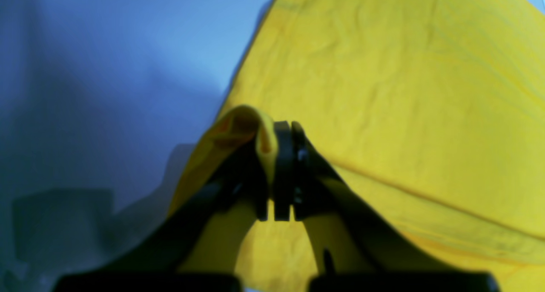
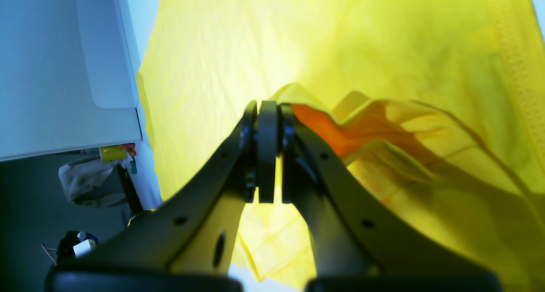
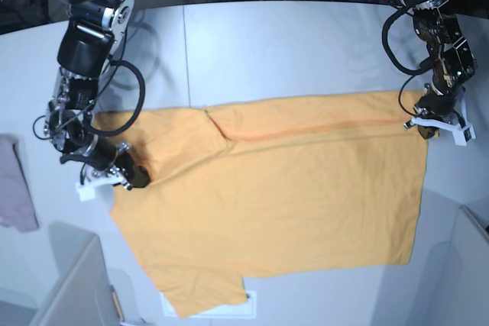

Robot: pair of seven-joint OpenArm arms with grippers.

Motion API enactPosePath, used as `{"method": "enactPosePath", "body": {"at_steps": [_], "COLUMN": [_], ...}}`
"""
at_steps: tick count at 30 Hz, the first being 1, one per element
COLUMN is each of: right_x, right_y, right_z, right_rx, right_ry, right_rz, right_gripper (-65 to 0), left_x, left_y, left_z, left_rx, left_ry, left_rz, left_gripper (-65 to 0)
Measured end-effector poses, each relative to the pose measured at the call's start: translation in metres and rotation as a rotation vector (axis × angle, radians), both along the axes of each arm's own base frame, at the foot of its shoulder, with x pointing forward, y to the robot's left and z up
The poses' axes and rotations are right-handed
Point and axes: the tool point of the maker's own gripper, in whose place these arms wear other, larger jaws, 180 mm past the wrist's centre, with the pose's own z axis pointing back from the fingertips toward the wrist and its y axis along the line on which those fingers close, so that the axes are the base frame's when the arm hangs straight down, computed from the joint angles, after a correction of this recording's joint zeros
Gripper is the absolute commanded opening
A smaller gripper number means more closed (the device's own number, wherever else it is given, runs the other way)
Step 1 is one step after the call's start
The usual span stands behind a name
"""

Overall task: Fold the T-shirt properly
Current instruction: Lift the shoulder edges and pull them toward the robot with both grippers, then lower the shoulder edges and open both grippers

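Barely begun: T-shirt (image 3: 290, 204) mostly flat, only far strip folded, both left gripper (image 1: 284, 173) and right gripper (image 2: 267, 151) clenched on its edges, remaining folds pending.

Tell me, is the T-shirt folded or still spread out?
Mostly spread: the T-shirt lies flat on the table, with only its top strip folded over.

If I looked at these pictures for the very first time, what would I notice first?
The big orange-yellow cotton T-shirt, spread across the middle of the pale grey table. Next, two black robot arms pinching it: the left gripper is shut on the shirt's far right corner, and the right gripper is shut on its left edge. A small pinkish-mauve cloth lies at the table's far left edge.
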Motion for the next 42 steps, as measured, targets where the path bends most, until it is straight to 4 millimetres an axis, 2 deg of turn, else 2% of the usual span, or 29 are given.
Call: {"method": "enactPosePath", "body": {"at_steps": [2,3,4,6,7,10,12,14,16,18,21,23,24,26,28,32,34,37,40,42], "right_x": [0.0,-0.001,-0.001,-0.001,-0.001,0.004,0.0,-0.009,-0.021,-0.031,-0.053,-0.073,-0.083,-0.098,-0.106,-0.126,-0.135,-0.137,-0.128,-0.122], "right_y": [0.0,0.0,0.0,0.0,-0.001,-0.019,-0.038,-0.054,-0.063,-0.068,-0.079,-0.079,-0.073,-0.056,-0.048,-0.052,-0.054,-0.053,-0.062,-0.068], "right_z": [0.0,-0.001,-0.001,-0.001,-0.001,0.005,0.007,0.01,0.016,0.027,0.035,0.03,0.027,0.021,0.014,-0.01,-0.023,-0.034,-0.039,-0.043], "right_rx": [0.0,0.0,-0.001,0.001,-0.001,-0.043,-0.071,-0.111,-0.147,-0.169,-0.182,-0.192,-0.18,-0.142,-0.119,-0.101,-0.099,-0.086,-0.103,-0.109], "right_ry": [0.0,0.002,0.002,0.001,-0.002,-0.052,-0.048,-0.04,-0.05,-0.066,-0.034,0.01,0.03,0.056,0.086,0.209,0.273,0.301,0.276,0.261], "right_rz": [0.001,0.0,0.0,-0.003,-0.005,-0.069,-0.154,-0.234,-0.286,-0.333,-0.447,-0.492,-0.496,-0.485,-0.501,-0.572,-0.602,-0.606,-0.654,-0.672], "right_gripper": [-65.0,-59.9,-51.8,-39.6,-38.1,-40.1,-39.9,-39.9,-39.9,-39.9,-39.6,-36.3,-34.4,-31.8,-30.6,-30.2,-30.2,-30.2,-30.2,-30.3], "left_x": [0.003,0.003,0.003,0.004,0.006,0.02,0.027,0.031,0.032,0.03,0.006,-0.019,-0.029,-0.041,-0.049,-0.081,-0.087,-0.088,-0.099,-0.099], "left_y": [0.001,0.001,0.001,0.002,0.003,0.005,0.008,0.009,0.007,0.006,0.023,0.036,0.037,0.026,0.022,0.029,0.027,0.024,0.025,0.026], "left_z": [0.001,0.002,0.002,0.003,0.004,0.016,0.025,0.03,0.038,0.056,0.08,0.08,0.077,0.075,0.074,0.06,0.055,0.054,0.047,0.047], "left_rx": [-0.002,-0.002,-0.002,0.001,0.004,0.007,0.008,0.014,0.024,0.052,0.101,0.121,0.123,0.091,0.052,0.045,0.035,0.024,0.027,0.027], "left_ry": [-0.006,-0.007,-0.006,-0.008,-0.012,-0.049,-0.077,-0.092,-0.11,-0.149,-0.209,-0.196,-0.188,-0.205,-0.233,-0.165,-0.15,-0.151,-0.119,-0.116], "left_rz": [0.001,0.001,0.002,0.002,0.004,0.006,0.013,0.013,0.006,-0.002,0.052,0.125,0.132,0.078,0.067,0.09,0.092,0.081,0.086,0.091], "left_gripper": [-65.0,-65.0,-62.2,-48.2,-42.6,-23.5,-14.6,-9.2,-7.6,-7.9,-7.9,-7.9,-7.9,-7.9,-7.9,-7.9,-7.9,-7.9,-7.9,-7.9]}}
